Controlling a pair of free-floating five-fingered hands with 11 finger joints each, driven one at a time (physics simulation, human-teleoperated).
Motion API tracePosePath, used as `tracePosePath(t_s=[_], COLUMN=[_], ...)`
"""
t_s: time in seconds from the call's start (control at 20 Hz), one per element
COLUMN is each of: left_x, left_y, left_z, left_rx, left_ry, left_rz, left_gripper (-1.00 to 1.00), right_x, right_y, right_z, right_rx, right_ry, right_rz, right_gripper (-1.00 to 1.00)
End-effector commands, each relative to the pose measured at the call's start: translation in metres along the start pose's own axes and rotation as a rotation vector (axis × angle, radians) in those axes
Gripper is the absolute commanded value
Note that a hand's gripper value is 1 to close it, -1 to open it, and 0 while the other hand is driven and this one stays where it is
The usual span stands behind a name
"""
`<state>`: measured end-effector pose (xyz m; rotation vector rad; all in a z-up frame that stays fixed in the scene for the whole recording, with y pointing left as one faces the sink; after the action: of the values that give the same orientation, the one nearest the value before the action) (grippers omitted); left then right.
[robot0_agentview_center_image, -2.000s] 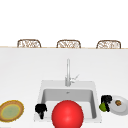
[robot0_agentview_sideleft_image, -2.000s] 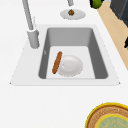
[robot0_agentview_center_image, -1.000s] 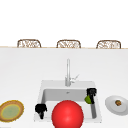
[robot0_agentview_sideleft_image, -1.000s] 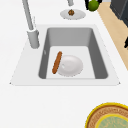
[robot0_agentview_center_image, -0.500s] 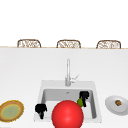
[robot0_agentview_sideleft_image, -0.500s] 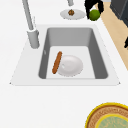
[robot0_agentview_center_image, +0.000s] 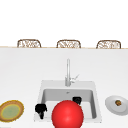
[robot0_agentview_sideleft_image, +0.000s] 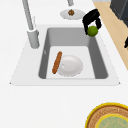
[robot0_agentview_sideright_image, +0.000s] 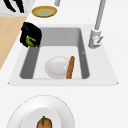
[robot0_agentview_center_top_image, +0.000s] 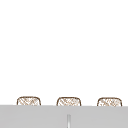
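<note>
**Green fruit held over the sink's near edge**

The fingers of the right hand (robot0_agentview_sideleft_image: 91, 20) are curled down around a small green fruit (robot0_agentview_sideleft_image: 92, 30), likely a lime, gripping it from above; in the right side view the same hand (robot0_agentview_sideright_image: 31, 33) shows the fruit (robot0_agentview_sideright_image: 31, 41) peeking out beneath the dark palm. The fruit hangs over the sink (robot0_agentview_sideleft_image: 102, 62) at its front rim, toward the right end, and I cannot tell whether it touches the rim; in the front view the hand (robot0_agentview_center_image: 77, 100) is partly hidden behind a big red ball (robot0_agentview_center_image: 67, 115) that blocks much of the basin.

The fruit looks small, round and firm; I judge it light and smooth-skinned, apt to roll or slip if pinched at one side, so a wrap across its widest part seems the safest hold.

The left hand (robot0_agentview_center_image: 40, 109) hangs at the sink's left front corner, its fingers pointing down; whether they are clenched is hard to make out.

In the basin lie a white plate (robot0_agentview_sideleft_image: 71, 65) and a brown sausage-like stick (robot0_agentview_sideleft_image: 57, 62) leaning at its edge; a tap (robot0_agentview_sideleft_image: 31, 30) stands behind. On the table, a white plate with a brown morsel (robot0_agentview_sideright_image: 44, 122) sits to the right, a yellow-rimmed plate (robot0_agentview_center_image: 11, 110) to the left; both are cut off in the side views.
</note>
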<state>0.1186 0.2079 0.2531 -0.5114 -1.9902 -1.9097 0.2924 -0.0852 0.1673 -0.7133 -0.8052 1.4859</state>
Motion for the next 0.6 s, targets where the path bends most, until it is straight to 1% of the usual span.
tracePosePath(t_s=[0.0, 0.05, 0.15, 0.2, 0.25, 0.3, 0.55], left_x=[0.0, 0.0, 0.0, 0.0, 0.0, 0.0, 0.0], left_y=[0.0, 0.0, 0.0, 0.0, 0.0, 0.0, 0.0], left_z=[0.0, 0.0, 0.0, 0.0, 0.0, 0.0, 0.0], left_rx=[0.0, 0.0, 0.0, 0.0, 0.0, 0.0, 0.0], left_ry=[0.0, 0.0, 0.0, 0.0, 0.0, 0.0, 0.0], left_rz=[0.0, 0.0, 0.0, 0.0, 0.0, 0.0, 0.0], left_gripper=[0.0, 0.0, 0.0, 0.0, 0.0, 0.0, 0.0], right_x=[0.007, 0.007, 0.013, 0.017, 0.016, 0.017, 0.021], right_y=[0.007, 0.011, 0.019, 0.022, 0.025, 0.028, 0.04], right_z=[-0.043, -0.053, -0.075, -0.085, -0.096, -0.107, -0.164], right_rx=[0.0, 0.023, 0.051, 0.065, 0.067, 0.071, 0.06], right_ry=[0.005, 0.002, -0.013, -0.019, -0.002, -0.003, -0.003], right_rz=[-0.025, -0.054, -0.081, -0.083, -0.078, -0.081, -0.074], right_gripper=[1.0, 1.0, 1.0, 1.0, 1.0, 1.0, 1.0])
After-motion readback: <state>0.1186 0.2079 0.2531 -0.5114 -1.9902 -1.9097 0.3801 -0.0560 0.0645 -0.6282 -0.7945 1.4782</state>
